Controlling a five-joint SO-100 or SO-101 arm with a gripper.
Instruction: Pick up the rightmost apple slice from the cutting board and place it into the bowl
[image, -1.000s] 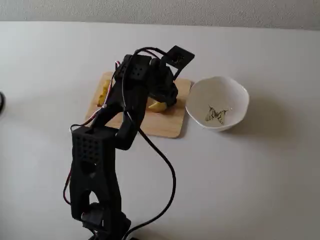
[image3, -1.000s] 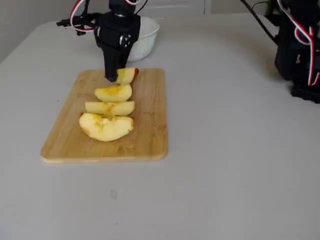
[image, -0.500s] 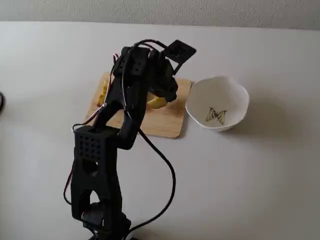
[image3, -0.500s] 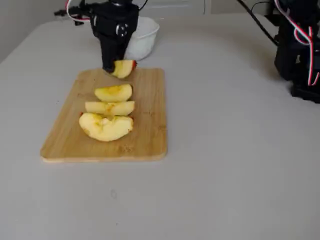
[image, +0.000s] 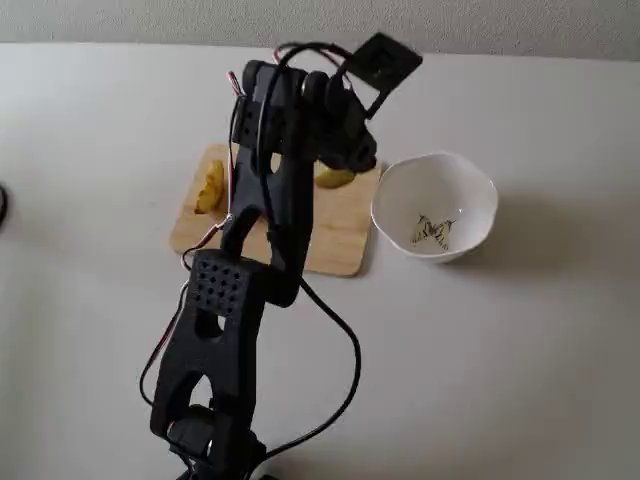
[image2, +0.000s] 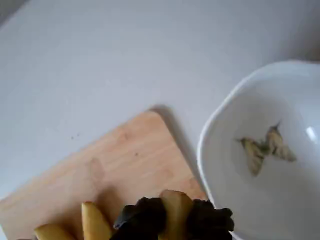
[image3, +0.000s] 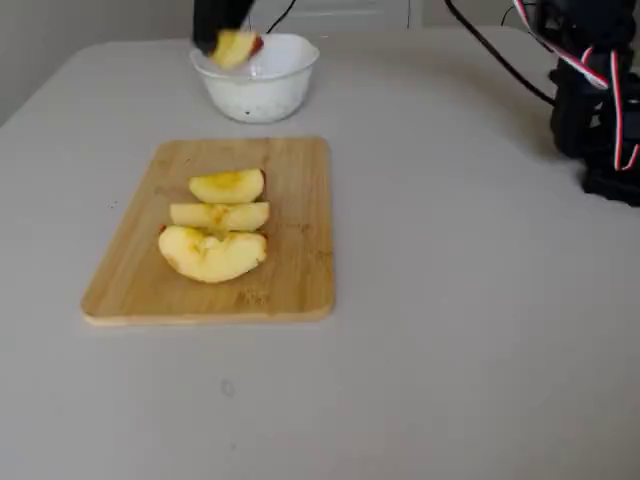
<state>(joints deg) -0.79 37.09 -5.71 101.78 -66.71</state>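
- Overhead, in a fixed view, the black arm (image: 262, 250) reaches up the picture across a plain pale grey desk (image: 520, 340). Its upper part hides most of the cutting board (image: 340, 240), which lies flat with the bowl (image: 436, 205) just beside its right edge. The bowl sits upright, a butterfly print showing on its inner floor. A yellow-green bit of the rightmost apple slice (image: 335, 178) peeks out under the arm's head, over the board's right end. Another slice (image: 208, 187) shows at the board's left end. A light wall runs along the top edge.
- Close up, the wrist view shows the gripper (image2: 172, 220) at the bottom edge, its dark fingers pressed against either side of the pale slice. Below it lie the board's rounded corner and the bowl's wavy rim. Two more slices (image2: 95, 222) show at the bottom left.
- From the low fixed view, the slice (image3: 236, 47) hangs held in the air in front of the bowl's far left rim, clear of the board. Three slices (image3: 215, 222) stay in a row on the board. Black hardware with red and white wires (image3: 598, 90) stands on the desk at the right.
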